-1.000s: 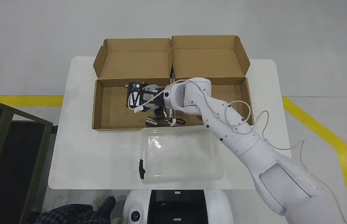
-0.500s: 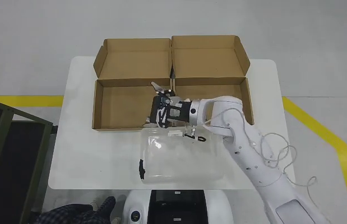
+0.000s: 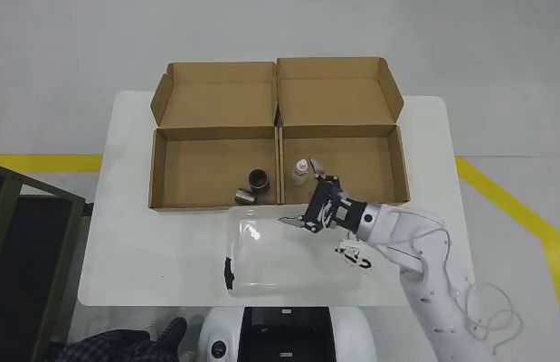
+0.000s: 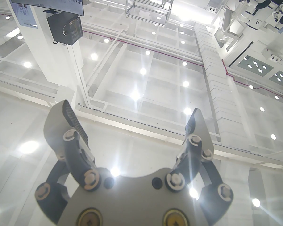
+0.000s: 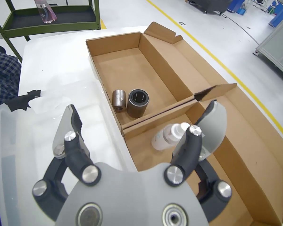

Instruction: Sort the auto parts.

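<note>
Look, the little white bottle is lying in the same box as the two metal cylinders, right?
No. The white bottle lies in the neighbouring box, across the cardboard wall from the two metal cylinders. The top view shows it.

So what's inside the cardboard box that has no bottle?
Two metal parts near one corner: a dark hollow sleeve and a smaller shiny cylinder beside it. Anything under them is hidden.
</note>
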Available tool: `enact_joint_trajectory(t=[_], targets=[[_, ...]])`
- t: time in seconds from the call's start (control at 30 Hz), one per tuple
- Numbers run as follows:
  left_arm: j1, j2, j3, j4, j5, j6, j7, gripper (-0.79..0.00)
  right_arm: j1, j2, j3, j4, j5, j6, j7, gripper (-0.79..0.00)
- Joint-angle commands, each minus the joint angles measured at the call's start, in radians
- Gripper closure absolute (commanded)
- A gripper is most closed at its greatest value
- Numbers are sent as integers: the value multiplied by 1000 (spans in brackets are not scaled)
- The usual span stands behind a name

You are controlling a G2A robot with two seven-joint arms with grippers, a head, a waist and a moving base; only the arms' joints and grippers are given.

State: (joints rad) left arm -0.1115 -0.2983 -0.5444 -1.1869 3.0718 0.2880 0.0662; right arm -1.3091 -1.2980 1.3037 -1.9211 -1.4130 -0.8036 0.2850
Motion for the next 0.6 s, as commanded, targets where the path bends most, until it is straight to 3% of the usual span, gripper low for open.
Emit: enact_joint_trajectory(t=[0.0,0.2,0.57], targets=[[0,0,0,0,0,0,0,-785,-44,9,49,-29,-10,-3,-7,-785],[0,0,0,0,0,0,0,-785,-152,31,183,-66,-18,5,-57,-785],[0,0,0,0,0,0,0,-785,-301,50,347,-71,-80,143,-235,-785]])
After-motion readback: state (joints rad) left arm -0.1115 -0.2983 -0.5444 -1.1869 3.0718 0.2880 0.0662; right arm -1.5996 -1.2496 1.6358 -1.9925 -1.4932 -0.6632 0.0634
